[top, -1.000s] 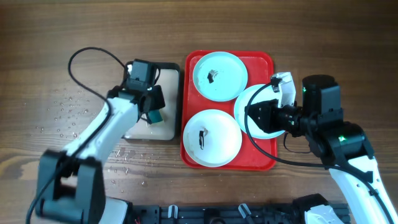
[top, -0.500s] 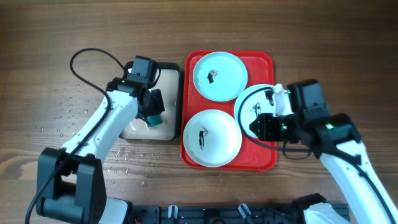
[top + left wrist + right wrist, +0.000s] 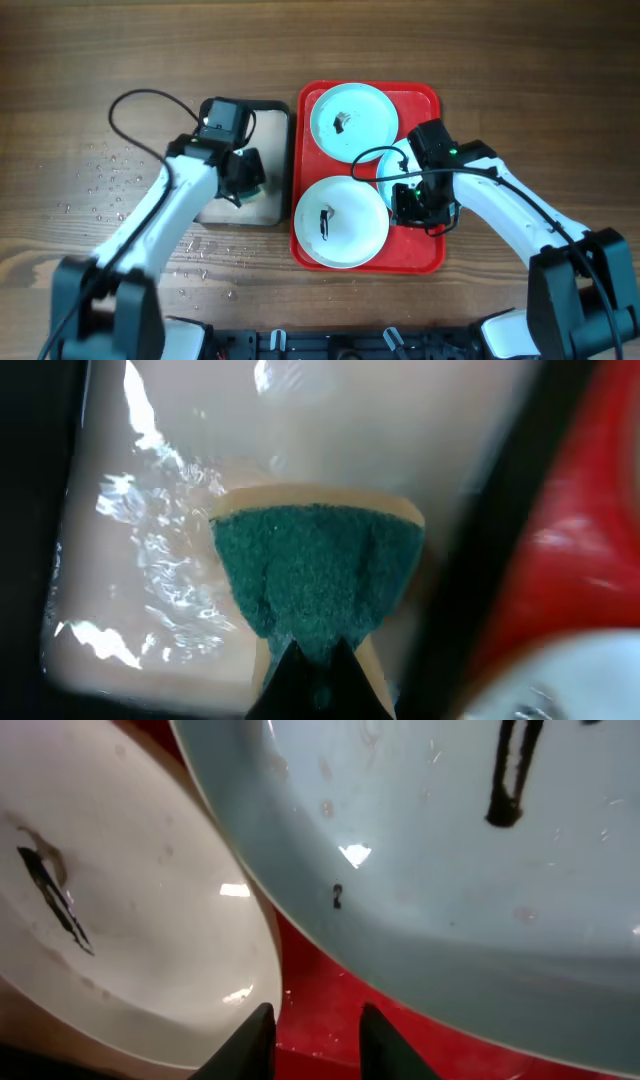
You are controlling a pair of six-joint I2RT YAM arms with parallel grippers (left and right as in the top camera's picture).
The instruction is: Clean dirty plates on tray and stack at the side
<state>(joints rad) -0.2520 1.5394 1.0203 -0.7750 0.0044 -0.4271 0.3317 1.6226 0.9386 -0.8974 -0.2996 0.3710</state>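
The left gripper (image 3: 318, 672) pinches a green sponge (image 3: 315, 570) left of the red tray (image 3: 418, 258). The right gripper (image 3: 316, 1038) hangs open over its plates (image 3: 366, 126).

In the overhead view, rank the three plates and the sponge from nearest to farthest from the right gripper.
1. Right plate, under the right gripper.
2. Near plate, just beside it.
3. Far plate, behind.
4. Sponge, held by the left gripper.
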